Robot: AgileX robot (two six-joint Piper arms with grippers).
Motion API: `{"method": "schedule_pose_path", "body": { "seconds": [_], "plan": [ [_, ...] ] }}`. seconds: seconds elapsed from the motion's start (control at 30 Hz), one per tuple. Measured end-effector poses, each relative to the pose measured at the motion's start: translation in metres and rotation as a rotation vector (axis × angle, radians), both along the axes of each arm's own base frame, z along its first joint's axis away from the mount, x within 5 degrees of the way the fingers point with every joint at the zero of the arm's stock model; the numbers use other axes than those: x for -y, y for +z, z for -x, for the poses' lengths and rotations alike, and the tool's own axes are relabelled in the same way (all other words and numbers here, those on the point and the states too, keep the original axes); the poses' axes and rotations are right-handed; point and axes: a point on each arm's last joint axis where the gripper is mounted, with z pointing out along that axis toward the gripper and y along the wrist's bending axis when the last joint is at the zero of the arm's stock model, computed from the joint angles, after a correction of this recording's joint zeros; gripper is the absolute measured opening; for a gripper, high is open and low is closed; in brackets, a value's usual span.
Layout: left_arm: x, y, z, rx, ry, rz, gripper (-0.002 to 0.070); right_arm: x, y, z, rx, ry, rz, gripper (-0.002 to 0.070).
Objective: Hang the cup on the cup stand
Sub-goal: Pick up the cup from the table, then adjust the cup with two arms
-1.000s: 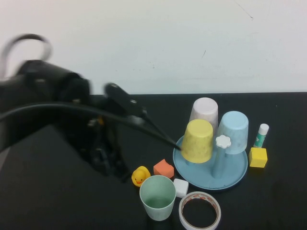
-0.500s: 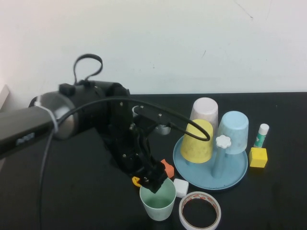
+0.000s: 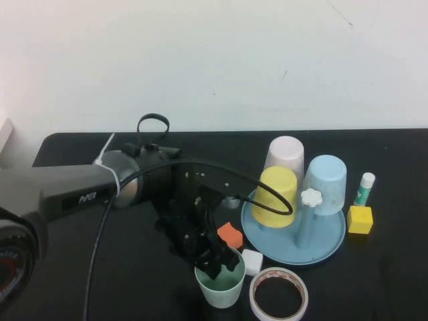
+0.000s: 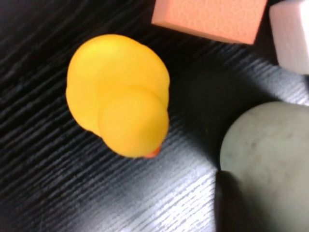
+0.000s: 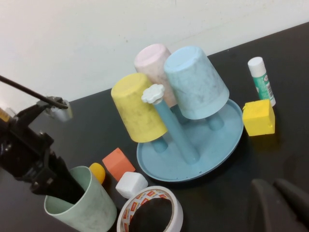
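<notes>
The mint-green cup (image 3: 219,286) stands upright, mouth up, near the table's front edge; it also shows in the right wrist view (image 5: 84,208) and the left wrist view (image 4: 270,154). My left gripper (image 3: 217,262) is at its rim, open, with one finger (image 5: 65,187) dipping inside the cup. The cup stand (image 3: 294,251) is just right of the cup, with a white flower cap (image 3: 311,197) on one peg. My right gripper (image 5: 280,205) is shut and empty, high over the table to the right of the stand, out of the high view.
Yellow (image 3: 275,196), light-blue (image 3: 325,184) and pink (image 3: 285,155) cups hang upside down on the stand. A yellow duck (image 4: 118,94), orange block (image 3: 229,235), white cube (image 3: 252,261) and tape roll (image 3: 278,294) crowd the cup. A yellow cube (image 3: 359,219) and glue stick (image 3: 364,188) lie right.
My left arm swung in from the left and came down onto the mint-green cup; its finger now sits inside the rim. The arm now hides the duck in the high view.
</notes>
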Motion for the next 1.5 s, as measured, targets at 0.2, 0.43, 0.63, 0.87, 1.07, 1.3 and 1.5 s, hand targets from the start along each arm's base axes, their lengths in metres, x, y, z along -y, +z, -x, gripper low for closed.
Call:
{"method": "schedule_pose_path", "body": {
  "seconds": [0.2,0.43,0.63,0.87,1.07,1.3,1.5],
  "plan": [
    [0.001,-0.001,-0.003,0.024,0.006,0.005,0.0043,0.0,0.0,0.0,0.0,0.0,0.0,-0.0001],
    [-0.008,0.032,0.003,0.087,-0.046,-0.028,0.0007,0.0,0.0,0.0,0.0,0.0,0.0,-0.0001],
    [-0.036,0.113,0.037,0.313,-0.052,0.051,0.0007,0.0,0.0,0.0,0.002,0.002,0.006,-0.0001],
    [-0.082,0.137,0.105,0.57,0.036,0.239,0.0007,0.0,0.0,0.0,0.002,0.002,0.008,-0.0001],
    [-0.116,0.147,0.149,0.85,0.133,0.434,0.0006,0.0,0.0,0.0,0.002,0.002,0.003,-0.0001],
    [-0.127,0.154,0.159,1.039,0.179,0.538,0.0007,-0.002,0.0,0.001,-0.003,0.018,-0.02,-0.0001],
    [-0.13,0.171,0.155,1.325,0.212,0.664,0.0006,-0.009,0.003,0.003,0.022,0.097,-0.029,-0.0001]
  ]
}}
